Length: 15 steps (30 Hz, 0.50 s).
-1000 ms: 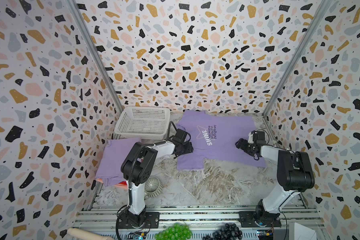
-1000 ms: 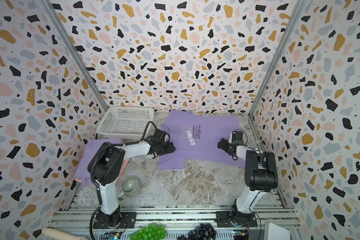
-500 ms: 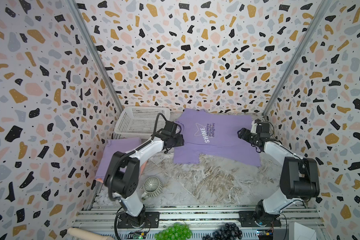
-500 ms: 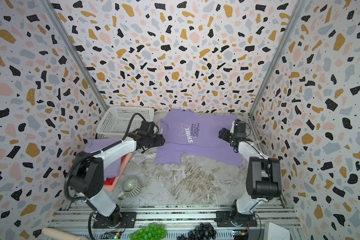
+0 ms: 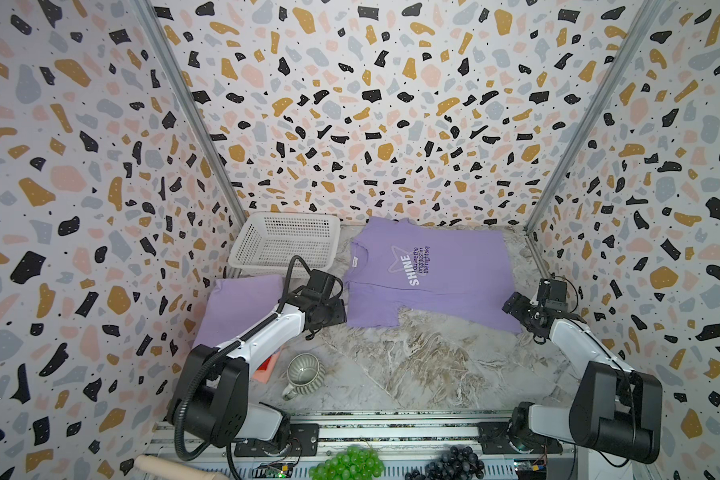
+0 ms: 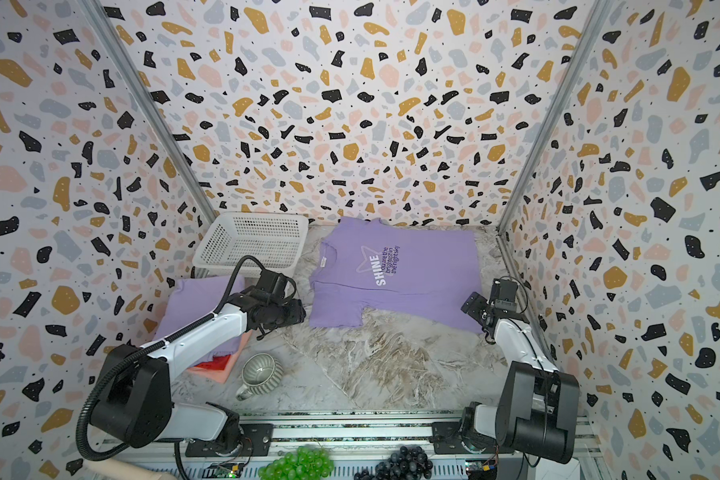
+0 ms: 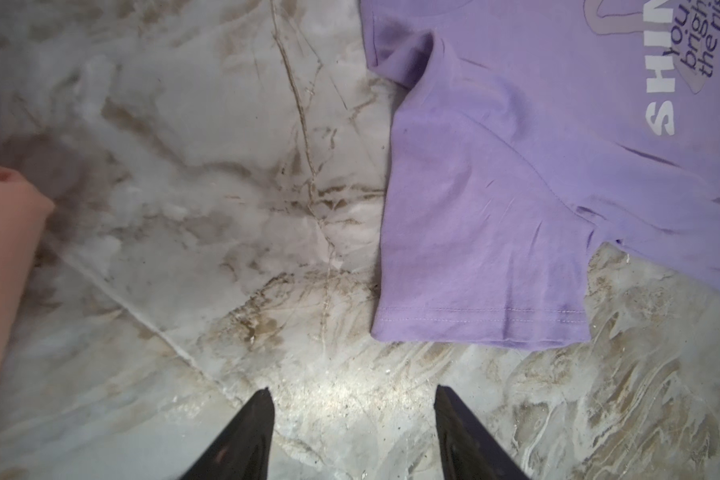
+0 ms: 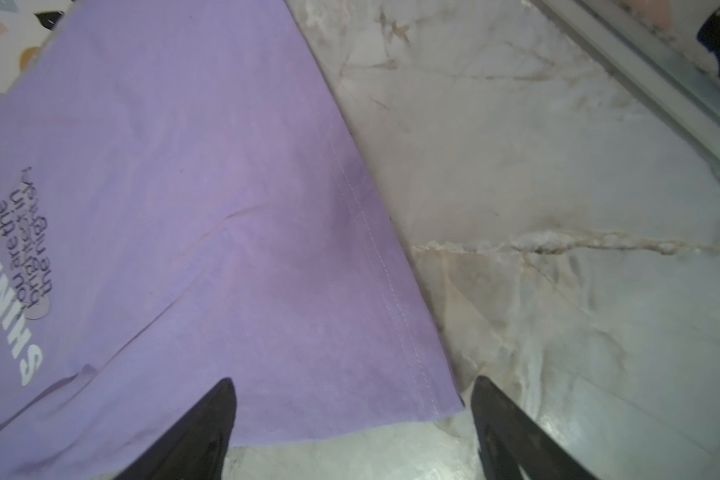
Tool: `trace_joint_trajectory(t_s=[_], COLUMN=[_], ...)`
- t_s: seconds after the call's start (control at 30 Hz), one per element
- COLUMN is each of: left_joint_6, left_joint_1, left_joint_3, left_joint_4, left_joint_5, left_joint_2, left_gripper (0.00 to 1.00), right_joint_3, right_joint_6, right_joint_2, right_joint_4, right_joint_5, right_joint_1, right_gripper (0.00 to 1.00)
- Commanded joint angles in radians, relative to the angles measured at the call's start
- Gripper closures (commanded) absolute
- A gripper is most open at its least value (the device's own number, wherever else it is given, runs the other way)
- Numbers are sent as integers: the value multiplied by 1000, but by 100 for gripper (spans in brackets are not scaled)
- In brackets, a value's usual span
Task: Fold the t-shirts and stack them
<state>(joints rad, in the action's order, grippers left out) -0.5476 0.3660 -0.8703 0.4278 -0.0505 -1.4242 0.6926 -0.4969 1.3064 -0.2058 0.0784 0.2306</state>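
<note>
One marble table (image 5: pixel 412 374) bears everything. Largest on it, the SHINE shirt (image 5: pixel 454 291) lies spread flat, print up, at the back toward the right wall. Left of it sits a folded stack (image 5: pixel 242 307), lavender on top with red and salmon edges beneath, and the white basket (image 5: pixel 285 243) is just behind. A ribbed mug (image 5: pixel 304 374) sits near the stack's front corner. The left gripper (image 7: pixel 350 390) hovers with jaws apart over bare marble beside the shirt's sleeve, holding nothing. The right gripper (image 8: pixel 352 380) has jaws wide, straddling the shirt's hem corner, unclamped.
</note>
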Motion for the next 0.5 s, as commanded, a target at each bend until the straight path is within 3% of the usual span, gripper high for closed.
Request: trace_joint_trajectory(t_s=[0.0,0.27,0.47], left_joint_6=[-12,-67,-65], left_joint_1=[8,120,146], left_joint_3=[0,-14,-35], left_joint_4=[-58,-113,-127], left_joint_5=[-21,59,123], left_joint_2=[-50,-203,-289], left_gripper=[38,38,37], right_joint_3=[5,12,27], right_joint_6=[6,12,22], right_joint_2=[33,74,96], right_joint_4=[-37,-26,-31], right_joint_5=[-24,-34,-30], right_joint_1=[13,56,106], right_gripper=[12,11,11])
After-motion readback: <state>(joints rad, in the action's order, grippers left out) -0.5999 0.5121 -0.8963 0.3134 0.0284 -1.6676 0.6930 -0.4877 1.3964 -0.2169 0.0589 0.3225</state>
